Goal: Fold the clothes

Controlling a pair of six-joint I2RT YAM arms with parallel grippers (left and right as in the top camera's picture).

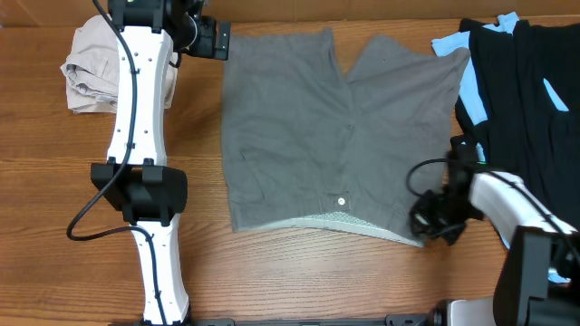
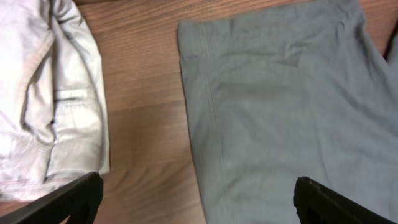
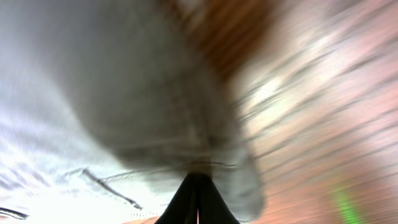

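Over the wooden surface (image 1: 54,181), seen from above, the grey shorts (image 1: 299,127) lie spread flat in the middle, legs pointing to the far edge, the pale-lined waistband (image 1: 349,222) nearest me with a small button (image 1: 342,201) just above it. A crumpled beige garment (image 1: 91,72) sits at the far left, well apart from the black garment (image 1: 526,100) heaped on the right, where a light-blue garment (image 1: 449,43) peeks out from under it. The left tool (image 1: 220,40) hangs at the far left leg corner; the right tool (image 1: 424,225) is down at the waistband's right end

From the left wrist, its dark fingers (image 2: 68,202) stand wide apart, released and holding nothing, with the shorts' hemmed leg on the right, the beige garment on the left and bare wood between them

From the right wrist, everything is smeared with blur, yet the fingers (image 3: 197,199) meet in a point, clenched on a bunched fold of the grey shorts above the wood
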